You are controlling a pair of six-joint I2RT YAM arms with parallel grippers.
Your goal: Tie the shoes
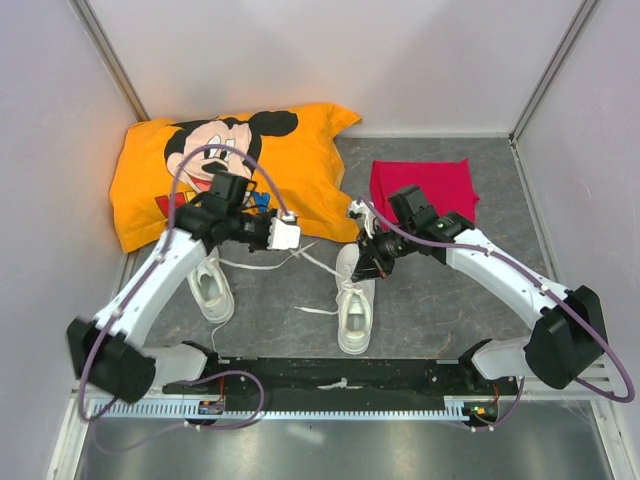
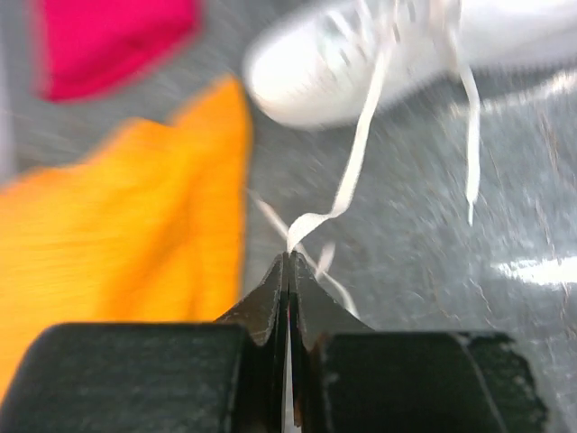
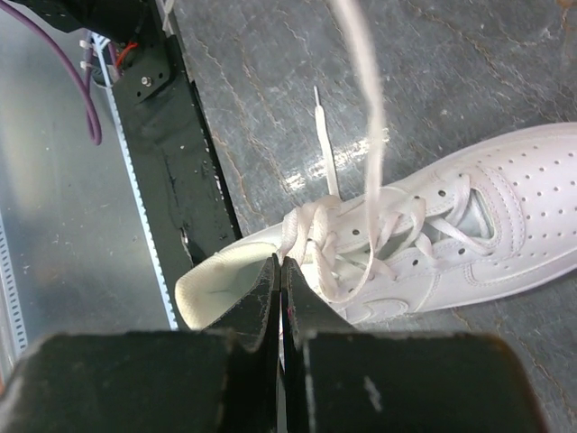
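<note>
The left gripper [image 2: 288,257], reaching from 8 o'clock, was pinched shut on 1 lace [image 2: 356,153] of the right shoe [image 1: 355,310]. The right gripper [image 3: 279,262] pointed at a slant, shut at its knot [image 3: 311,236]; hold unclear. The left shoe [image 1: 213,290] lay at 9 o'clock.

orange pillow [image 1: 300,165] (mickey print), red cloth [image 1: 425,182]

left gripper [image 2: 288,257]: jaws closed | right gripper [image 3: 279,262]: jaws closed | 2 arms angled inward

Two white shoes [image 1: 212,288] [image 1: 355,310] in front of one orange pillow [image 1: 300,150]; one red cloth [image 1: 420,178] right of it; two robot arms [image 1: 160,275] [image 1: 500,270].
</note>
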